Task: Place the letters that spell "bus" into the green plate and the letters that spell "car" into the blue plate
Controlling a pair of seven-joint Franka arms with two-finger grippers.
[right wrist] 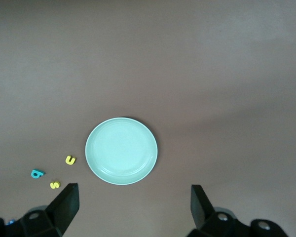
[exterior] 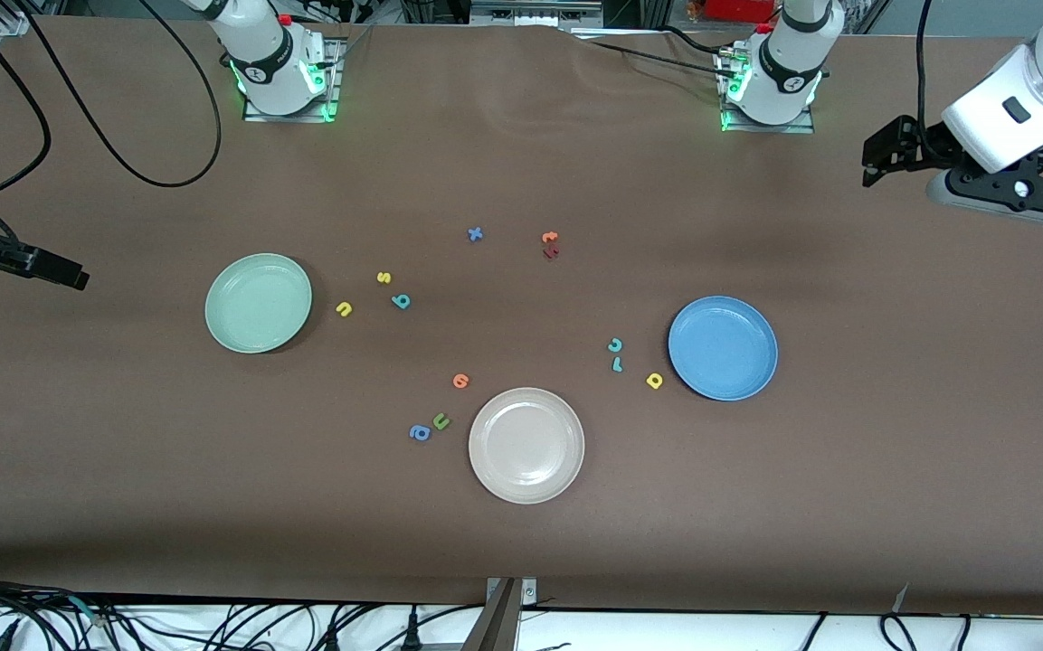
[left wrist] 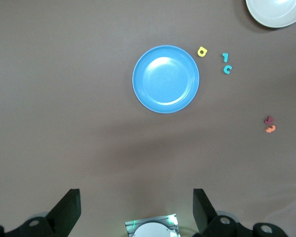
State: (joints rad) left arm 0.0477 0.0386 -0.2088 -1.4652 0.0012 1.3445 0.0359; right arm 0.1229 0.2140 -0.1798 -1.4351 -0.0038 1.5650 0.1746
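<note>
Brown table [exterior: 521,542], cables along edge, left hand [left wrist: 137,210] & right hand [right wrist: 134,207] spread wide, holding nothing.

"bus" letters [exterior: 383,278] beside green plate [exterior: 258,302]; "car" letters [exterior: 616,354] beside blue plate [exterior: 722,347].

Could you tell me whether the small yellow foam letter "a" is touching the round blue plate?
Apart. The left wrist view shows a strip of brown table between the yellow foam "a" and the blue plate's rim; the front view shows the same gap.
</note>
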